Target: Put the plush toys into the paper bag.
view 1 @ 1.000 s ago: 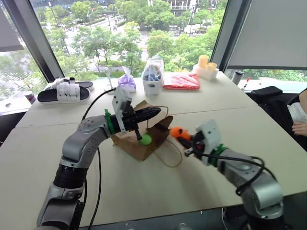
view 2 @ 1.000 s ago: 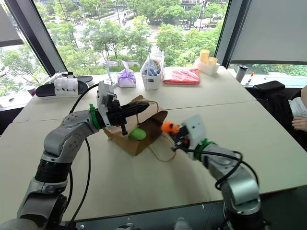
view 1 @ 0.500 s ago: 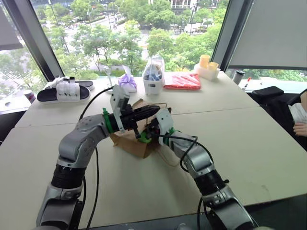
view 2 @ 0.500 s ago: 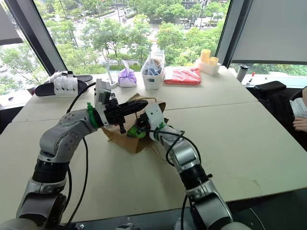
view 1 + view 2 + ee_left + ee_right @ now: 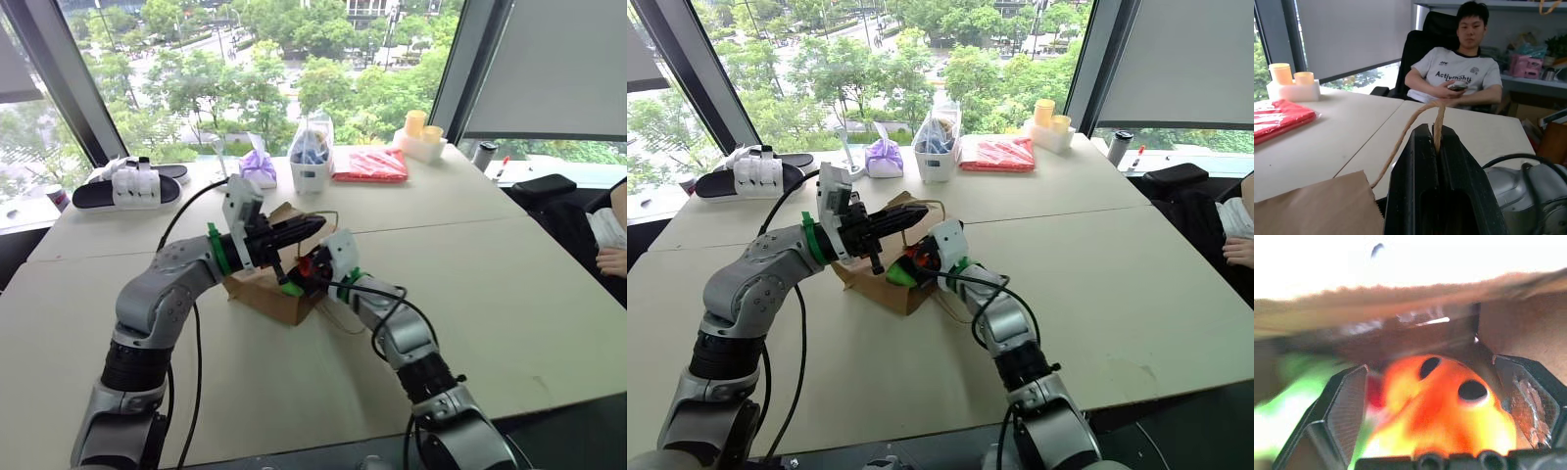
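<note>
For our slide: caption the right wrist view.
Orange plush toy between the open right gripper fingers inside the paper bag.

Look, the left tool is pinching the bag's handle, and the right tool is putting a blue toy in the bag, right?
Not blue. The right wrist view shows an orange plush toy between the right tool's fingers, inside the paper bag. The left tool is indeed pinching the bag's handle.

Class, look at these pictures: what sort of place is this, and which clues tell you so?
Probably an upper-floor office or meeting room: large windows overlook treetops, a person sits in a black office chair, and shelves stand behind them.
</note>
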